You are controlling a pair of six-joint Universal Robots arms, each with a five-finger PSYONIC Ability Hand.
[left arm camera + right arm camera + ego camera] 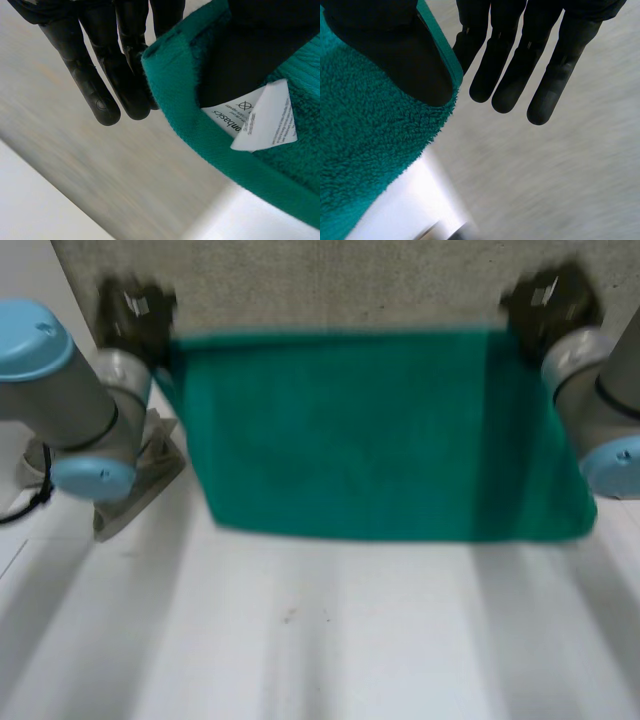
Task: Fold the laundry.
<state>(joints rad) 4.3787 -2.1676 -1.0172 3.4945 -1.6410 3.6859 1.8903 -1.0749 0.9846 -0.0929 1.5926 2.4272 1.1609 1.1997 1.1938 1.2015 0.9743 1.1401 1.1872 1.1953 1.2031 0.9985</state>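
A green terry towel (370, 430) hangs spread out above the white table (320, 640), held up by its two upper corners. My left hand (135, 312) has the upper left corner. In the left wrist view its thumb (250, 45) presses the towel's hem (185, 100) against the straight fingers (95, 85), beside a white care label (260, 120). My right hand (550, 300) has the upper right corner. In the right wrist view its thumb (400, 50) pins the towel (365, 150) against the fingers (545, 75). The lower edge hangs close over the table.
The left arm's grey joints and blue cap (60, 390) stand beside the towel's left edge, above a grey-brown heap of cloth. The right arm's elbow (610, 440) is at the towel's right edge. A grey surface (330, 280) lies beyond the table.
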